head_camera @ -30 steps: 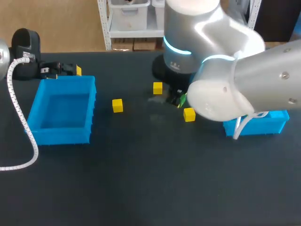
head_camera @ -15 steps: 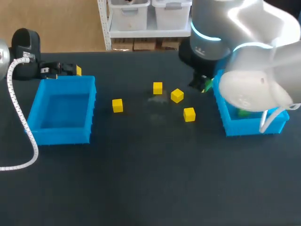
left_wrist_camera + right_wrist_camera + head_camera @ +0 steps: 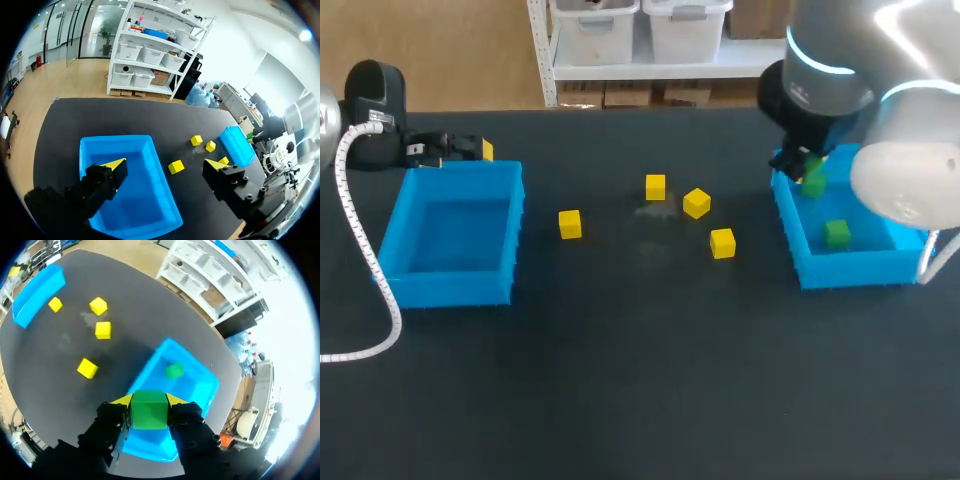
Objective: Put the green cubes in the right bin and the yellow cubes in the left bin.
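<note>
Your right pincer [image 3: 149, 400] is clamped on a green plastic cube [image 3: 149, 412]. It holds the cube above the far-left corner of the right blue plastic bin [image 3: 850, 272], where two green cubes [image 3: 836, 233] already lie. The held cube looks close to the bin's left wall, so I would carry it a little further right until it hangs over the open floor. Then lower it below the rim and part the fingers evenly, so it cannot clip the edge and bounce onto the dark desk [image 3: 640, 380].

Your left pincer [image 3: 165, 164] is spread wide and holds nothing, above the left blue plastic bin [image 3: 117, 136]. The yellow cubes [image 3: 696, 203] lie on the desk between the two bins, not yet sorted.
</note>
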Controlling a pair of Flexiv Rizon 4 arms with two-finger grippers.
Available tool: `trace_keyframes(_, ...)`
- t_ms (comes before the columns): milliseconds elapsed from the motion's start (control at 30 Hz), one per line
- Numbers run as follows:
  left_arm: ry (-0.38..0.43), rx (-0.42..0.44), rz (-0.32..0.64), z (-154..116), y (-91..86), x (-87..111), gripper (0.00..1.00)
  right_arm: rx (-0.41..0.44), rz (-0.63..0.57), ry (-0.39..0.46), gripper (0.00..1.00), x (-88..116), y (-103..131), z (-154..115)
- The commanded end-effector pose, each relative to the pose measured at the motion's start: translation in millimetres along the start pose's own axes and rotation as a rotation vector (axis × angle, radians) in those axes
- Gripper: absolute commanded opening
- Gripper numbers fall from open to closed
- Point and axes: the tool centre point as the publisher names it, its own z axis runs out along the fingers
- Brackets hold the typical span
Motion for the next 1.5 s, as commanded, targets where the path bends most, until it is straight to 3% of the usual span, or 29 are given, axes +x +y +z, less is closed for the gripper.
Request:
trace_keyframes(33, -0.005, 0.01, 0.002, 0.0, 2.2, 1.1, 1.0, 0.002, 0.03, -0.033, 0.0, 16.6, -13.9, 0.3)
trace_keyframes(433, -0.005, 0.01, 0.002, 0.0, 2.2, 1.1, 1.0, -0.005, 0.193, -0.035, 0.0, 47.5, -48.0, 16.7)
trace_keyframes(700, -0.005, 0.01, 0.002, 0.0, 2.2, 1.1, 1.0, -0.039, 0.243, -0.047, 0.0, 51.2, -50.5, 29.6)
trace_keyframes(733, -0.005, 0.01, 0.002, 0.0, 2.2, 1.1, 1.0, -0.041, 0.243, -0.05, 0.1, 50.2, -50.2, 30.1)
trace_keyframes(800, -0.005, 0.01, 0.002, 0.0, 2.2, 1.1, 1.0, -0.042, 0.247, -0.058, 0.83, 47.8, -49.9, 29.2)
trace_keyframes(833, -0.005, 0.01, 0.002, 0.0, 2.2, 1.1, 1.0, -0.042, 0.251, -0.063, 1.0, 45.9, -51.9, 29.5)
trace_keyframes(1033, -0.005, 0.01, 0.002, 0.0, 2.2, 1.1, 1.0, -0.032, 0.259, -0.108, 1.0, 39.0, -55.9, 23.3)
trace_keyframes(1500, -0.005, 0.01, 0.002, 0.0, 2.2, 1.1, 1.0, -0.014, 0.262, -0.105, 1.0, 37.0, -56.3, 22.7)
